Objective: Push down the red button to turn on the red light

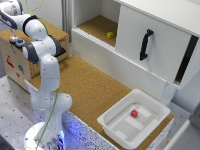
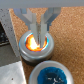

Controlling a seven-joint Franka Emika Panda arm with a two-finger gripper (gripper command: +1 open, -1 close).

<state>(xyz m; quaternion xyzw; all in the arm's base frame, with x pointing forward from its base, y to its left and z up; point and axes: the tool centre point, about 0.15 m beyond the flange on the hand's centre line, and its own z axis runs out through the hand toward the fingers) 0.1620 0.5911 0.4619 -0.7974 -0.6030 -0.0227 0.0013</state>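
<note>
Pressing stage, entry by item.

Pincer (image 2: pixel 36 31): two pale fingers (image 2: pixel 30 22) drawn close together with only a narrow slit between them, holding nothing. Tips rest on, or right at, the cap of the red button; actual contact cannot be settled from the wrist view.

Red button (image 2: pixel 35 44): round cap in a silver-grey ring, sitting on a cork-topped surface. The cap glows bright orange-white at its middle, which I judge to be the red light lit, or lighting, under the press. In the exterior view the button itself is visible just below the fingertips, on the wooden box (image 1: pixel 15 60) at the exterior view's left.

Blue button (image 2: pixel 51 76): twin cap, just beside the red one, untouched.

Arm (image 1: pixel 42 55): white, folded back over the box, wrist pointing down.

Worktop (image 1: pixel 90 85): cork, bare in its middle part.

White tray (image 1: pixel 112 125): at the worktop's near end, holding a small red cube (image 1: pixel 134 113). Well apart from the buttons.

Cabinet (image 1: pixel 150 45): white, with a black handle (image 1: pixel 145 44) and an open shelf holding a small yellow-green object (image 1: pixel 110 35).

Risks, as judged: the tips sit toward one side of the cap, so a skewed push could slip off onto the ring. Sideways drift could bring a finger onto the blue button. Lifting early might let the light drop if the switch does not latch.
</note>
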